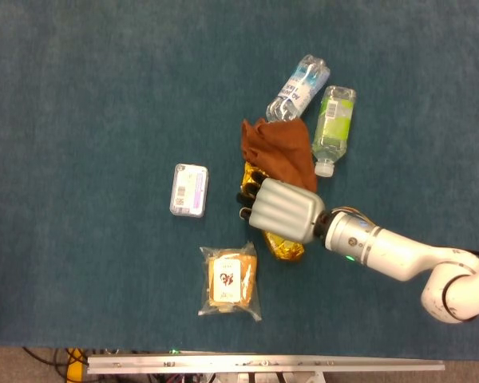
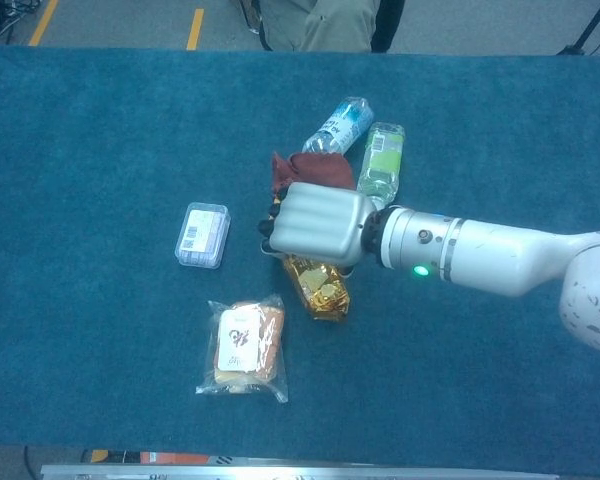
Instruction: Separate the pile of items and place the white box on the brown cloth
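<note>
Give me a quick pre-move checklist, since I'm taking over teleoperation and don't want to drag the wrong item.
1. White box free of the pile: ok, it lies alone on the blue table, left of the other items.
2. Brown cloth clear to receive the box: not ok, it is bunched up and touches the gold packet and both bottles.
3. Right hand free: cannot tell, its fingers curl over the gold packet's upper end, hiding any grip.
4. Blue-label bottle and green-label bottle apart from the cloth: not ok, they lie against its upper edge.
5. Bread bag out of the way: ok, separate below.
6. Left hand available: cannot tell, only its fingertips are in view.
</note>
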Tool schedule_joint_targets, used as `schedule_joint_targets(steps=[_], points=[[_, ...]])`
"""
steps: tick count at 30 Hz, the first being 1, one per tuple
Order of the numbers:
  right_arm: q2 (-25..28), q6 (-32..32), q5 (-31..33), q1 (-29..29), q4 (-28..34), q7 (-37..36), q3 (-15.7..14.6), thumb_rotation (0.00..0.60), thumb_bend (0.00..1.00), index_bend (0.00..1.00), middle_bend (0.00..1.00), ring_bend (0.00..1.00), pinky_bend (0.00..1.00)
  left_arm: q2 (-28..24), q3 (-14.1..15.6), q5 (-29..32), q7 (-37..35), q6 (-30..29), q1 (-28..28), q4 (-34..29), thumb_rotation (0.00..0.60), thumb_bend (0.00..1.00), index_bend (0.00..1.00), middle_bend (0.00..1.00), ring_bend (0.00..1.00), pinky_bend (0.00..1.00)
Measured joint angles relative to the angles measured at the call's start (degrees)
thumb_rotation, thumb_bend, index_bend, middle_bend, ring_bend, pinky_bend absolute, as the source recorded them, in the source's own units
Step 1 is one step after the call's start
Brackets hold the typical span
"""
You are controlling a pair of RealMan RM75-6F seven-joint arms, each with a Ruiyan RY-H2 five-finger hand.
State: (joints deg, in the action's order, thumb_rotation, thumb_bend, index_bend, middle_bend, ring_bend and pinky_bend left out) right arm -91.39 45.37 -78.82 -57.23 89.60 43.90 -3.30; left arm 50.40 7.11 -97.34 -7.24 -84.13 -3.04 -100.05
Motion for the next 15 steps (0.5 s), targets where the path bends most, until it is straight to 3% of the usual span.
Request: schedule_joint_targets(steps=[8,15], points=[[2.2,1.42,-2.85,1.47,0.98,-5.02,-0.03,0.6,0.0,0.65,0.56,0.48,0.33,0.05,-0.07,0.1,0.04,0.42,-0.18,-0.05,0.6,0.35,0.19,0.21,0.15,0.16],[6.97,3.25,-7.57,2.39,7.3,-10.19,-0.38,0.6,0.0,0.65,0.56,0.48,0.33,0.01,-0.24,0.17,0.65,0.97,-0.55,-0.54,0.6,0.35,0.19,0.21,0.15,0.16]])
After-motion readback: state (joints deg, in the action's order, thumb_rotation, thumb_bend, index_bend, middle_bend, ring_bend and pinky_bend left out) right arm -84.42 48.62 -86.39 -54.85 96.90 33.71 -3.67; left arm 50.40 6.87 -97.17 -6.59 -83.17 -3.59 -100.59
